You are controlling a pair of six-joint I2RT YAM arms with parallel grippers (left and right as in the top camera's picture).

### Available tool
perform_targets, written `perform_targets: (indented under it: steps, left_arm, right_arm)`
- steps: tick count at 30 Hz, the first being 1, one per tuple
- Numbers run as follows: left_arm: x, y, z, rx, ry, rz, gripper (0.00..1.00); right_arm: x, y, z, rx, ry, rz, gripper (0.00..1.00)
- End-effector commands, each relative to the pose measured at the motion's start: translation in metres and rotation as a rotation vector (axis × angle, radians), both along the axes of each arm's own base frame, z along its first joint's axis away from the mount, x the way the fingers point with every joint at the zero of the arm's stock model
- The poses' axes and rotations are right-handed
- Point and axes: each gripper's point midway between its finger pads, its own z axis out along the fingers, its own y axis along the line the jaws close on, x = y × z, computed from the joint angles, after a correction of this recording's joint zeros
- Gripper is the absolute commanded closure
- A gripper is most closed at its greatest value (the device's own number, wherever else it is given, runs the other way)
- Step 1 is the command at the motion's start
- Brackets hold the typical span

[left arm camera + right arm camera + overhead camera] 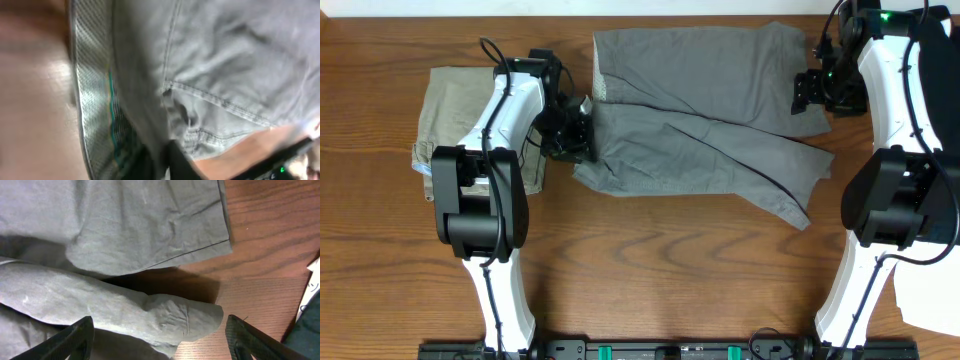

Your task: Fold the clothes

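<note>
L tool (577,135) clamps grey shorts (700,110) waist, R tool (812,94) spread above hem.

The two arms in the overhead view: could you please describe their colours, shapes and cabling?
Both the left arm and the right arm have white links joined by bulky black joint housings, with black cables running along them. The left gripper and right gripper are black. A small green light glows on the right arm. In the right wrist view its fingers look dark and tapered.

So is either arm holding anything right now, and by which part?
The left gripper is shut on the grey shorts at their waistband edge; the right gripper is open, holding nothing.
</note>
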Motion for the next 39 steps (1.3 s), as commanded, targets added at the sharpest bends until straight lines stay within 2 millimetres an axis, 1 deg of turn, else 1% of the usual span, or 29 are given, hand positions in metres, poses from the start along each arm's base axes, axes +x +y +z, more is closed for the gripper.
perform_targets:
  steps: [1, 8, 11, 14, 16, 23, 24, 26, 28, 29, 34, 36, 37, 38, 39]
  left_arm:
    - [-0.012, -0.002, 0.003, -0.020, 0.048, -0.012, 0.94]
    - [-0.047, 0.003, 0.013, -0.014, 0.180, -0.075, 0.94]
    - [-0.060, 0.016, 0.012, 0.061, 0.232, -0.099, 0.94]
    - [-0.069, 0.017, 0.011, 0.073, 0.266, -0.106, 0.94]
    - [-0.077, 0.017, 0.005, 0.077, 0.290, -0.112, 0.94]
    - [-0.109, 0.025, -0.025, 0.125, 0.376, -0.119, 0.94]
    - [-0.113, 0.029, -0.027, 0.143, 0.390, -0.123, 0.94]
    - [-0.120, 0.046, -0.032, 0.267, 0.428, -0.100, 0.94]
    - [-0.122, 0.062, -0.033, 0.380, 0.442, -0.076, 0.94]
    - [-0.121, 0.067, -0.033, 0.411, 0.441, -0.068, 0.94]
    - [-0.121, 0.067, -0.034, 0.414, 0.441, -0.066, 0.93]
    - [-0.121, 0.067, -0.034, 0.414, 0.438, -0.066, 0.93]
    - [-0.120, 0.067, -0.034, 0.413, 0.435, -0.065, 0.92]
    - [-0.120, 0.067, -0.034, 0.413, 0.435, -0.065, 0.79]
    - [-0.120, 0.067, -0.034, 0.413, 0.435, -0.065, 0.73]
  right_arm:
    - [-0.001, -0.003, -0.002, -0.005, 0.009, -0.011, 0.18]
    - [-0.008, -0.002, -0.003, -0.002, 0.035, -0.009, 0.18]
    - [-0.013, -0.001, -0.003, 0.000, 0.057, -0.010, 0.17]
    - [-0.019, -0.002, -0.003, 0.002, 0.079, -0.013, 0.17]
    - [-0.021, -0.003, -0.003, 0.003, 0.088, -0.015, 0.16]
    - [-0.022, -0.004, -0.003, 0.003, 0.091, -0.017, 0.15]
    - [-0.022, -0.004, -0.003, 0.003, 0.091, -0.017, 0.16]
    - [-0.022, -0.004, -0.003, 0.003, 0.090, -0.007, 0.16]
    - [-0.021, -0.004, -0.003, 0.004, 0.085, 0.008, 0.16]
    - [-0.021, -0.004, -0.002, 0.003, 0.085, 0.013, 0.16]
    - [-0.035, -0.002, -0.002, 0.022, 0.143, 0.007, 0.15]
    - [-0.044, 0.005, 0.000, 0.062, 0.178, 0.002, 0.17]
    - [-0.049, 0.009, 0.000, 0.087, 0.198, 0.001, 0.19]
    - [-0.054, 0.014, 0.000, 0.108, 0.218, 0.000, 0.22]
    - [-0.057, 0.015, 0.000, 0.118, 0.233, -0.001, 0.26]
